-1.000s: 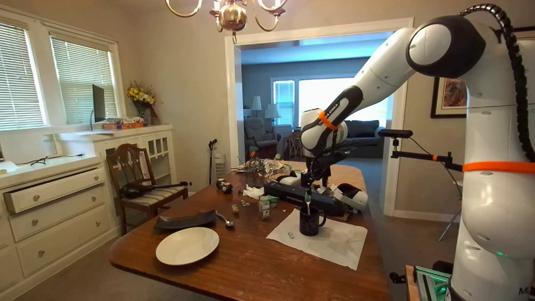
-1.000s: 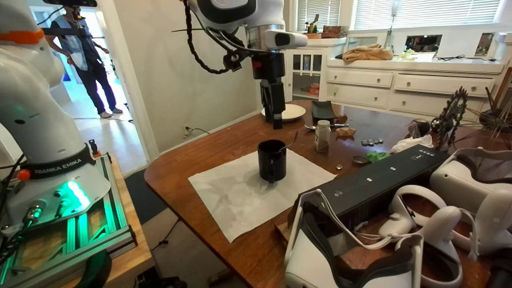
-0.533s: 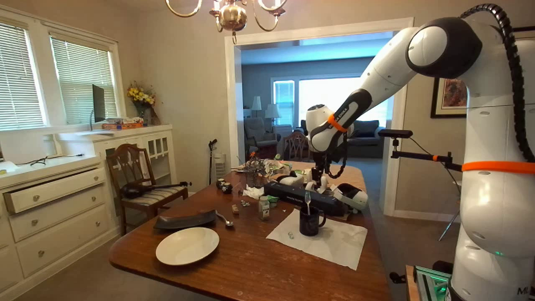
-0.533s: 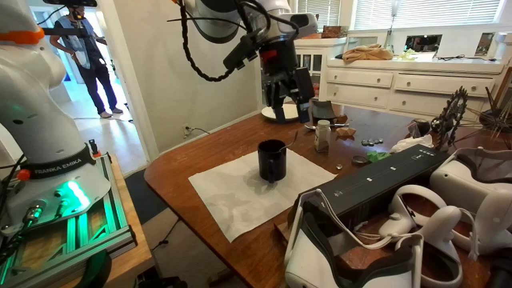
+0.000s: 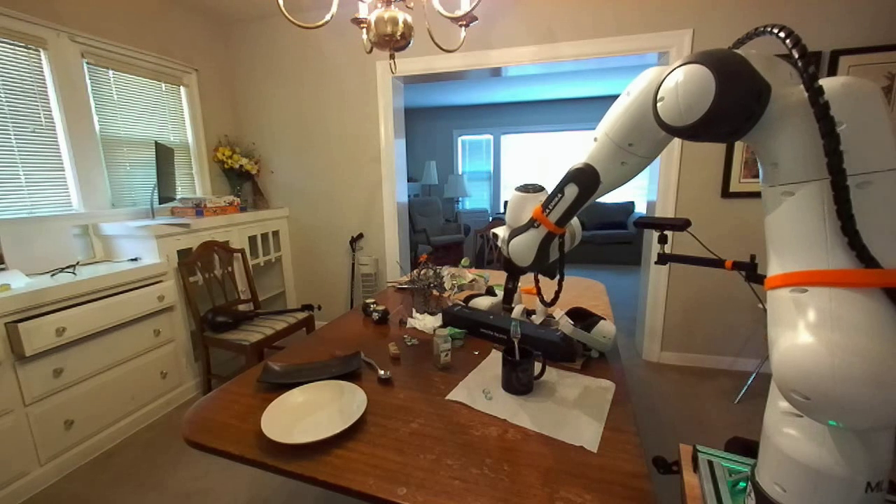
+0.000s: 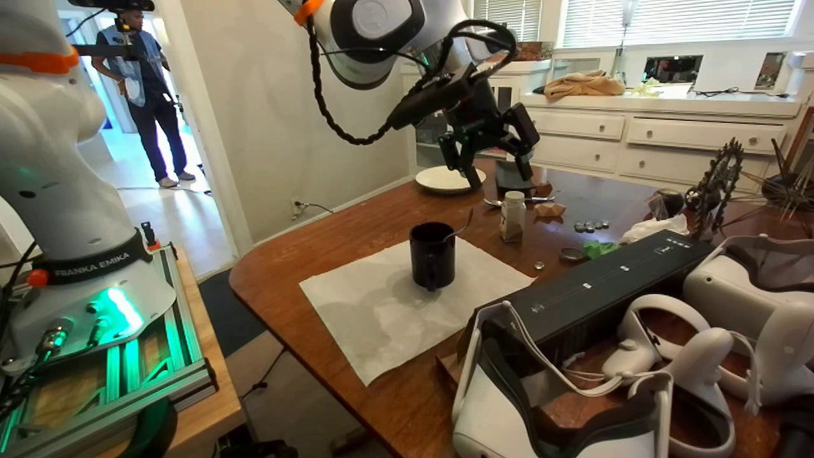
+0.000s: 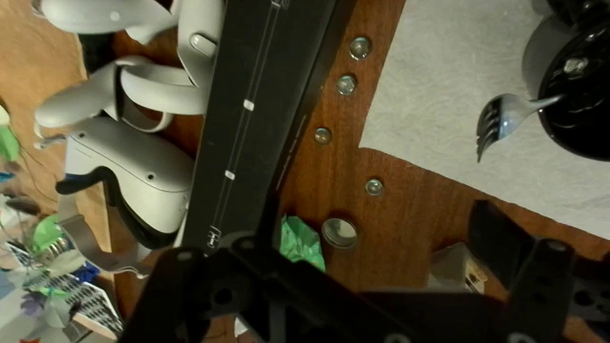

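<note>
"So, how does your claw [image 6: 501, 177] stand?"

"My two fingers [image 7: 500, 243] are spread wide, a bare gap between them, and I hang in the air over the wooden table [image 5: 420, 448], leaning at a slant."

"What lies nearest beneath you?"

"I reckon from the middle of my wrist view. A shallow round lid [image 7: 339, 233] lies at five o'clock, a crumpled green wrapper [image 7: 301, 240] sits just beside it at six, and a clear jar [image 7: 448, 267] is at four, partly hidden behind my own parts. In that view the lid and wrapper show between my spread fingers. Glass beads [image 7: 360, 48] are strewn over the wood: three in a loose row at one o'clock, a fourth between three and four."

"And the mug [image 6: 432, 254]?"

"The black mug stands upright on a white paper sheet [image 6: 375, 324]. In an exterior view it is near seven o'clock from my fingertips. My wrist view cuts it off at the edge, between two and three o'clock. A fork [image 7: 507, 116] leans in it, tines out past the rim."

"What else shares the table?"

"A long black box [image 7: 248, 109] runs at eleven o'clock in my wrist view, a white controller [image 7: 167, 97] sits at ten, and a white headset [image 7: 136, 162] at nine. In an exterior view, a pale plate [image 6: 439, 181] shows at nine o'clock from my fingertips, and the jar stands between five and six."
</note>
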Controlling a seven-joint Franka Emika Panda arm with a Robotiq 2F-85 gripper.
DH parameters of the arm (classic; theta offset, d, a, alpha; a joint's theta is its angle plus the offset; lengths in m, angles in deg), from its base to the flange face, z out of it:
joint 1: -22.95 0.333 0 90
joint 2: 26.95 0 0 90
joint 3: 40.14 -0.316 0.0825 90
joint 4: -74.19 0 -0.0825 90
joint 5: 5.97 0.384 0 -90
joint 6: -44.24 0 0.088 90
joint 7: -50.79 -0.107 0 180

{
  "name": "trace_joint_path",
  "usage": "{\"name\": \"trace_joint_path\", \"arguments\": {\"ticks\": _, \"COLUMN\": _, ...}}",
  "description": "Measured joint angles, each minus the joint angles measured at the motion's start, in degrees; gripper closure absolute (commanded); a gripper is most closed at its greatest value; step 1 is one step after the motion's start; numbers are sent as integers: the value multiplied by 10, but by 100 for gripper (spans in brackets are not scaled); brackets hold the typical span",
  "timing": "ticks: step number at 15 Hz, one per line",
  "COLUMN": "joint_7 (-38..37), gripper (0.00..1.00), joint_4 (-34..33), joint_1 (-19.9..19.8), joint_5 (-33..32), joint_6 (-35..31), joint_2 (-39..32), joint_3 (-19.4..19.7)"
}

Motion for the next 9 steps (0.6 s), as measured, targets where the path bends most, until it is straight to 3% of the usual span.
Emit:
{"name": "trace_joint_path", "arguments": {"ticks": 5, "joint_7": 133, "gripper": 0, "joint_4": 25, "joint_1": -23, "joint_5": 103, "joint_6": -9, "joint_2": -6, "joint_3": -46}}
{"name": "trace_joint_path", "arguments": {"ticks": 9, "joint_7": 217, "gripper": 0, "joint_4": 32, "joint_1": -42, "joint_5": 174, "joint_6": 8, "joint_2": -6, "joint_3": -58}}
